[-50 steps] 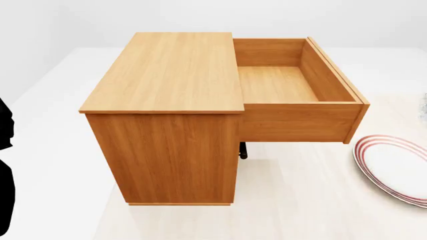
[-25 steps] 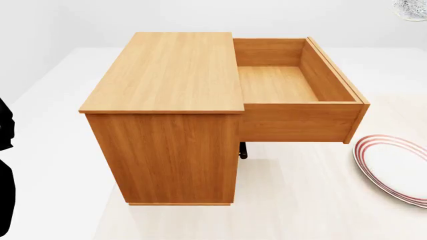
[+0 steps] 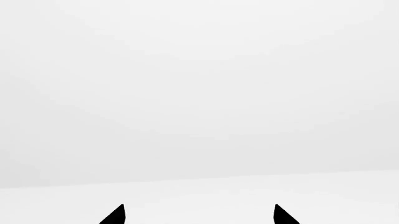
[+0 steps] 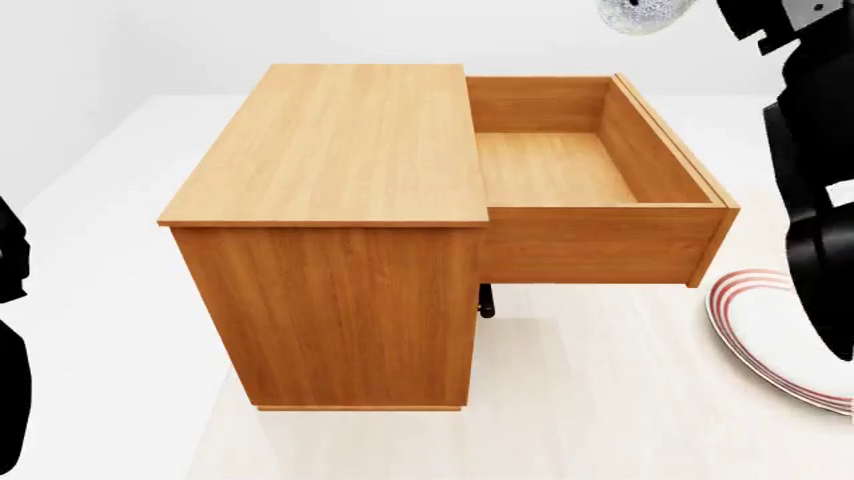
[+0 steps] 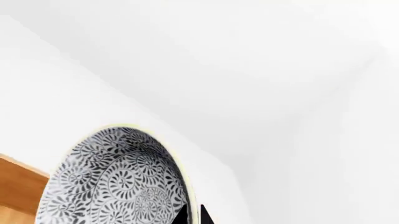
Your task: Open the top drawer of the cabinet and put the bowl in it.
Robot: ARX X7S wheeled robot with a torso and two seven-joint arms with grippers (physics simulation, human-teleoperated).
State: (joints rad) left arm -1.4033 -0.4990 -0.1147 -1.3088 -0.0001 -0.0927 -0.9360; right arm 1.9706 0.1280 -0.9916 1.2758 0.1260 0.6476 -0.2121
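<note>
pale floor [image 4: 601, 400], plain white walls [image 4: 134, 40], seemingly featureless

we see boxy orange-brown wood-grain cabinet [image 4: 334, 200] | pulled-out top drawer [image 4: 587, 180] same orange-brown | small round bowl [image 5: 118, 182] white-grey, dark swirl pattern | flat white plate [image 4: 767, 340] red-ringed, at 4 o'clock

You have no text, label, brand, number or sign to read in any view. The cabinet [image 4: 334, 220] and its top drawer [image 4: 587, 190] show bare wood grain only, the bowl [image 5: 118, 182] carries just a dark swirl pattern, and the plate [image 4: 761, 330] only red rings.
</note>
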